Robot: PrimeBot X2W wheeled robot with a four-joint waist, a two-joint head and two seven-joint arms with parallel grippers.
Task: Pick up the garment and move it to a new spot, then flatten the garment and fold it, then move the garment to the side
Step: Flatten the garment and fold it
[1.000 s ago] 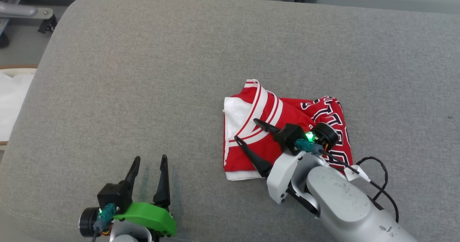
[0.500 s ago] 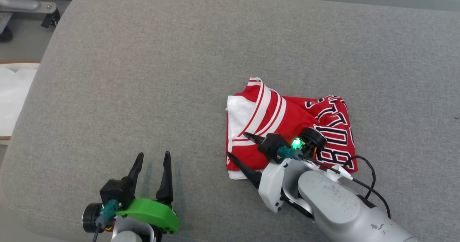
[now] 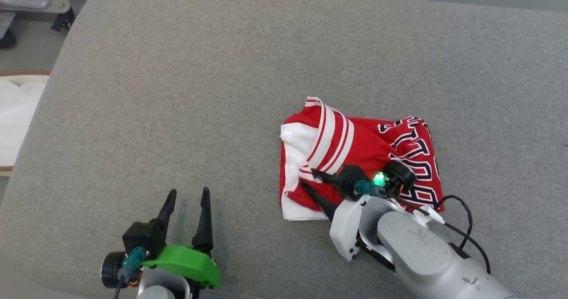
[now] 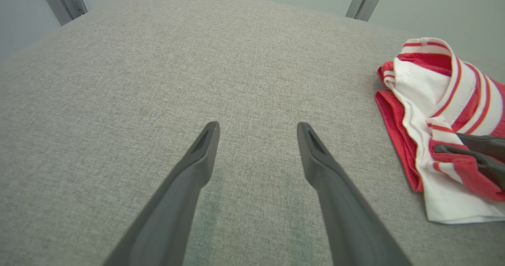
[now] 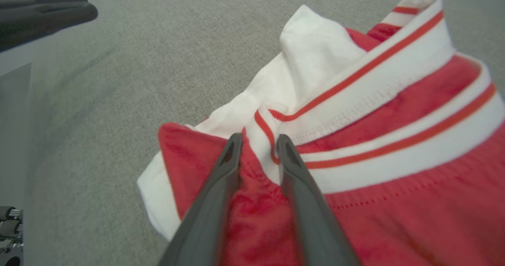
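Grey fabric-covered table top [image 3: 222, 90] (evenly lit); grey floor [image 3: 26, 55] beyond its left corner.

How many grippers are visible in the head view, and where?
2. The left gripper is at the lower left, over the grey table top; the right gripper, right of centre, pinches the garment.

Item: garment [image 3: 355, 144], red with white stripes, head view.
Lettering [image 3: 416, 150]: one run of large black block capitals outlined in white, on the red panel at the garment's 3 o'clock side, trailing toward 5 o'clock. The cloth is creased and folded over, so only strokes show and no whole word reads with certainty.
Brands, numbers, tags: none legible.
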